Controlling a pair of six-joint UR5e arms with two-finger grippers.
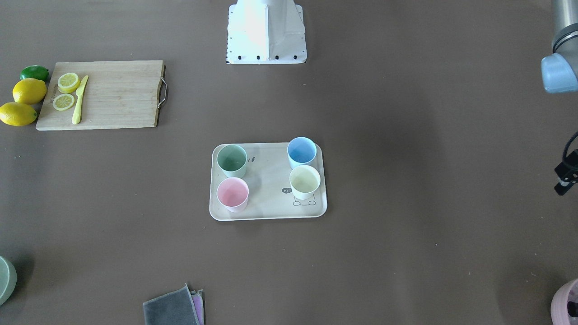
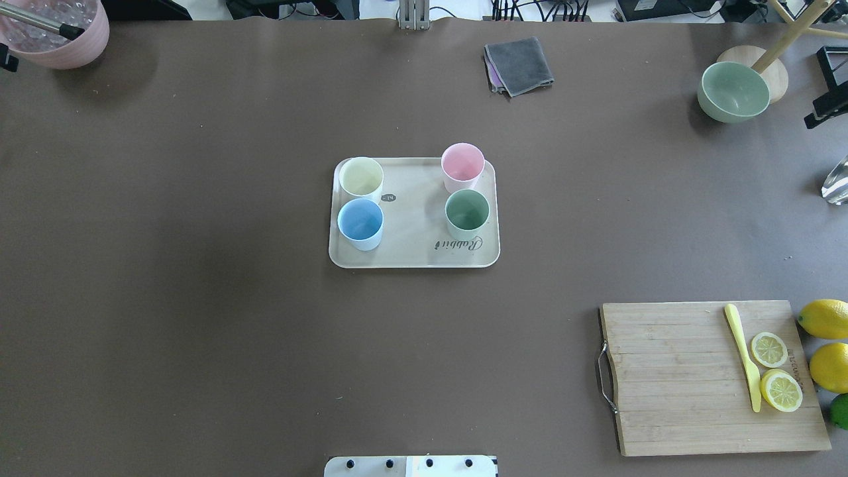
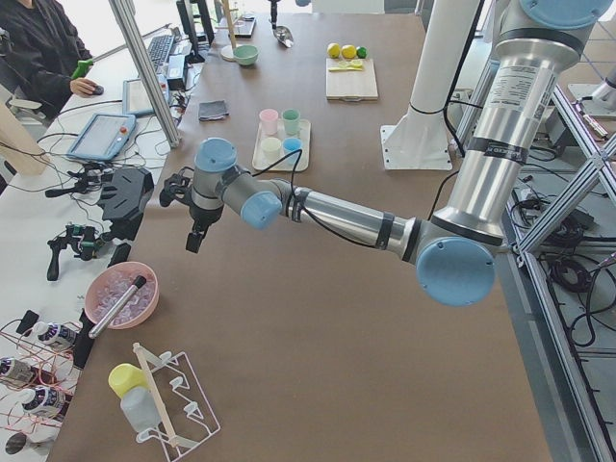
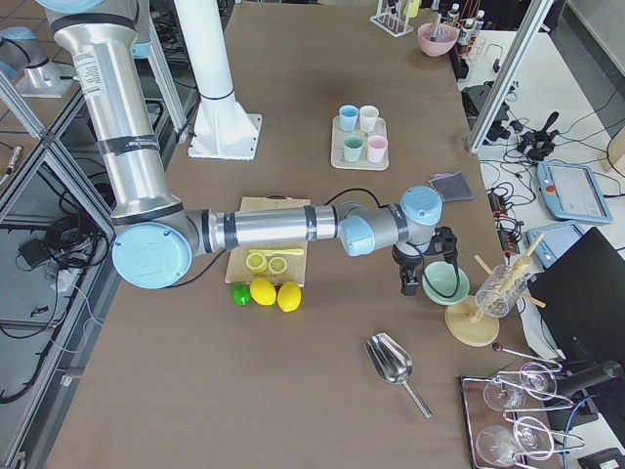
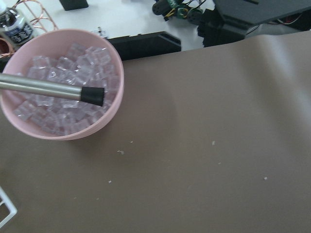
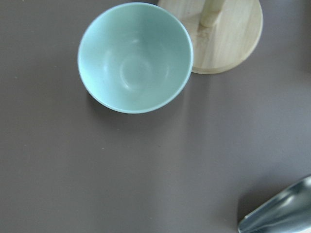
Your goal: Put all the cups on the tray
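Observation:
The beige tray (image 2: 414, 225) lies mid-table, also in the front view (image 1: 268, 180). Four cups stand upright on it: cream-yellow (image 2: 361, 177), light blue (image 2: 360, 222), pink (image 2: 462, 165) and mint green (image 2: 467, 212). My left gripper (image 3: 195, 236) hangs far from the tray at the table's left end, above the table near a pink bowl. My right gripper (image 4: 415, 278) hangs at the right end beside a sage-green bowl. Only black edges of them show in the overhead view, and no fingers show in the wrist views, but both are open.
A pink bowl of ice cubes (image 5: 58, 92) with a metal handle in it is at the far left. A sage-green bowl (image 6: 135, 56), a wooden stand (image 6: 228, 34) and a metal scoop (image 6: 282, 213) are at the far right. A cutting board (image 2: 689, 377) with lemon slices and a folded cloth (image 2: 519, 65) also lie here.

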